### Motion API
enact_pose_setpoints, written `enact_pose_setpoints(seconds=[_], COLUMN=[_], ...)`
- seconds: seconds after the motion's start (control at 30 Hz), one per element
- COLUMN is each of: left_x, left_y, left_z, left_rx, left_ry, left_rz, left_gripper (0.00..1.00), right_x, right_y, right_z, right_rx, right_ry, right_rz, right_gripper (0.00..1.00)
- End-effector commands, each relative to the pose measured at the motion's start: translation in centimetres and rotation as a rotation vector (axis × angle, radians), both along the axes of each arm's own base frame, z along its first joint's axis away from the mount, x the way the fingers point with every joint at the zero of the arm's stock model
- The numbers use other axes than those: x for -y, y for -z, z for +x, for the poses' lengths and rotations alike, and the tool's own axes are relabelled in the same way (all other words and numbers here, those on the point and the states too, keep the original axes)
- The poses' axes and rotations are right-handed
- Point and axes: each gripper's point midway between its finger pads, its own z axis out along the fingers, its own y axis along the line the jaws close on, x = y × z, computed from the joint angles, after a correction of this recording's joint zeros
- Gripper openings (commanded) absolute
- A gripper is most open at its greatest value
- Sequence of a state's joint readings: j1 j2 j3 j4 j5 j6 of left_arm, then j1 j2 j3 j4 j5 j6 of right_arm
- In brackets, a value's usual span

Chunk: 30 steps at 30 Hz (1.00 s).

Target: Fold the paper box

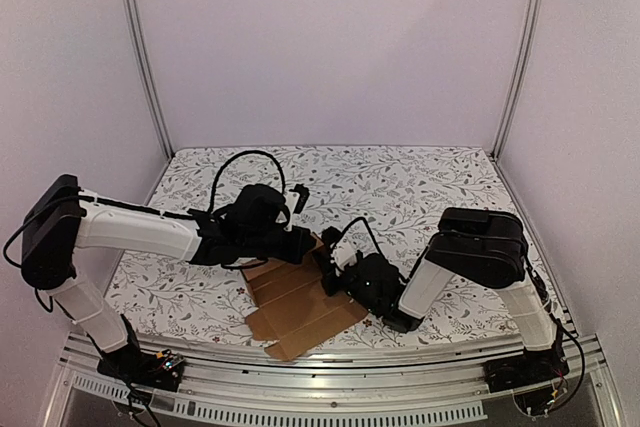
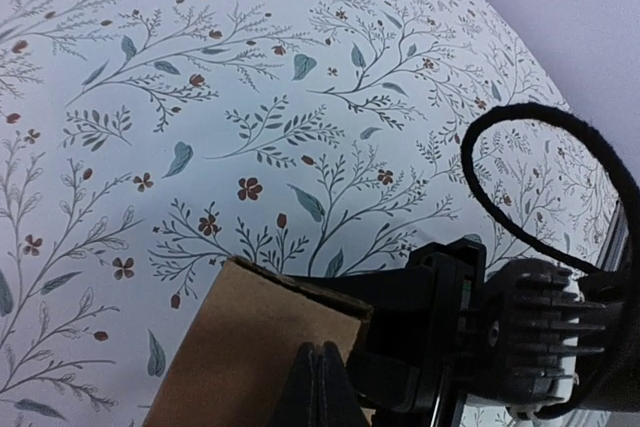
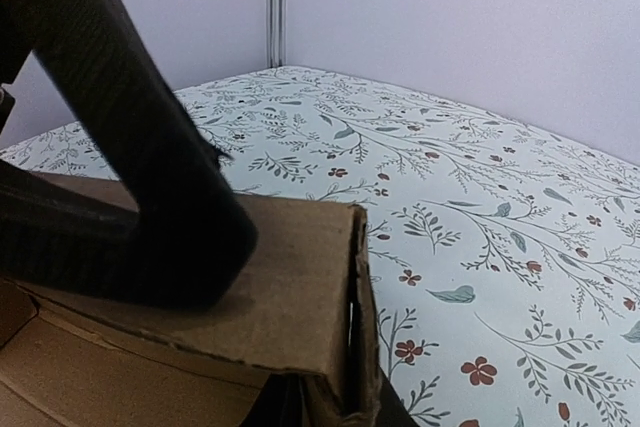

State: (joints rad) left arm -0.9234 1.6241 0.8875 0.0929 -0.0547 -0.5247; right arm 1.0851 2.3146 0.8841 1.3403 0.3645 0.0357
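left hand (image 2: 320,372) apparently pressing on paper box (image 2: 240,347) flap

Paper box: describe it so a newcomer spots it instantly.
On the floral-print table, look near the front edge, around its middle. The plain brown cardboard paper box lies there half open, one wall raised where the black left gripper and right gripper meet. It is the only cardboard in view.

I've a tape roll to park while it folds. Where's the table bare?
Bare: the far strip of the table along the back wall, and the far-right corner. Crowded: front centre, where the left gripper and right gripper meet at the paper box.
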Motion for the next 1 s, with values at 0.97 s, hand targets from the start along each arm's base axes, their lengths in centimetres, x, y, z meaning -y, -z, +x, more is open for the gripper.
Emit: enact_pose_setpoints(seconds=[0.97], left_x=[-2.8], left_y=[-2.9], left_z=[0.4], left_rx=[0.042], left_ry=[-0.074], left_rz=[0.061], left_gripper=[0.29], right_x=[-0.9], right_y=[1.9], right_z=[0.8], right_rx=[-0.006], right_ry=[0.067], right_rz=[-0.059], right_gripper=[0.00])
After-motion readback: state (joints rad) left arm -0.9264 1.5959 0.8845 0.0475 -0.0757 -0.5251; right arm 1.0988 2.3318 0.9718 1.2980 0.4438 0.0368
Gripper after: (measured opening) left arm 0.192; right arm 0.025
